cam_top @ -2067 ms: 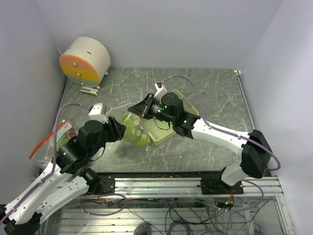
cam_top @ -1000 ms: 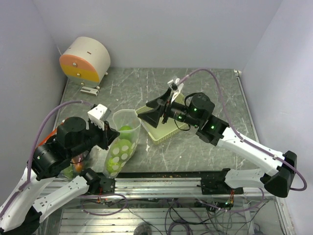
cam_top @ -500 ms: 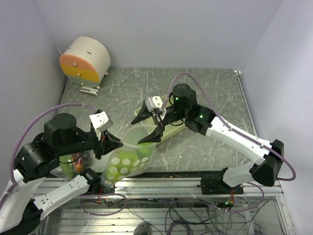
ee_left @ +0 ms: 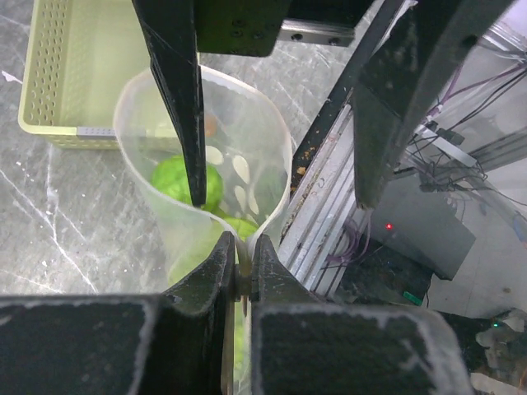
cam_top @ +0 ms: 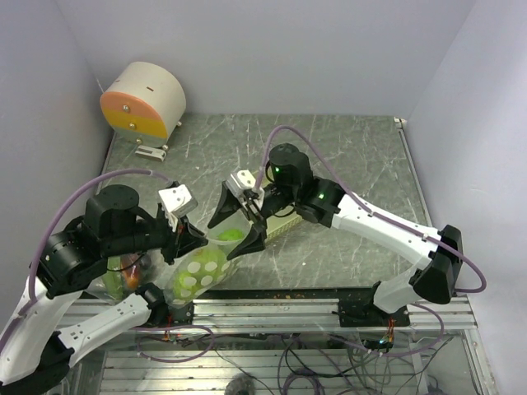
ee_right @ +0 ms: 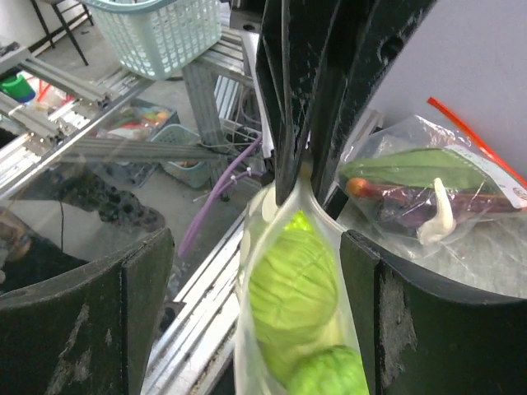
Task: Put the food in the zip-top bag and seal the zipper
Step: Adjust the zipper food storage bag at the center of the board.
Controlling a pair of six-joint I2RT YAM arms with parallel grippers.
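The left fingers (ee_left: pixel 207 288) were clenched on the near rim of the clear, white-spotted zip-top bag (cam_top: pixel 192 276), pinching the film between them at the near edge of the table (cam_top: pixel 346 156). The right fingers (ee_left: pixel 178 90) stood spread wide and grasped nothing: in the left wrist view one of them reached down inside the bag's mouth, its tip just above a bumpy light-green ball (ee_left: pixel 184 181), while the other hung outside the bag on the far side, over the aluminium rail (ee_left: pixel 325 206). The mouth of the bag gaped in a rounded loop, its zipper unsealed. The right wrist view showed two green balls stacked inside the bag, one above the other, with the bag's rim drawn up into the left fingers' pinch. From above, the bag slanted from the two sets of fingers down toward the rail; whether its lower end rested on anything could not be told. The pale-green basket (ee_left: pixel 66 49) sat on the table just behind the bag. Beside the left arm lay a second clear bag (ee_right: pixel 428 202) with a red strip, holding a long green leafy piece (ee_right: pixel 412 164) and a small orange piece (ee_right: pixel 356 188).
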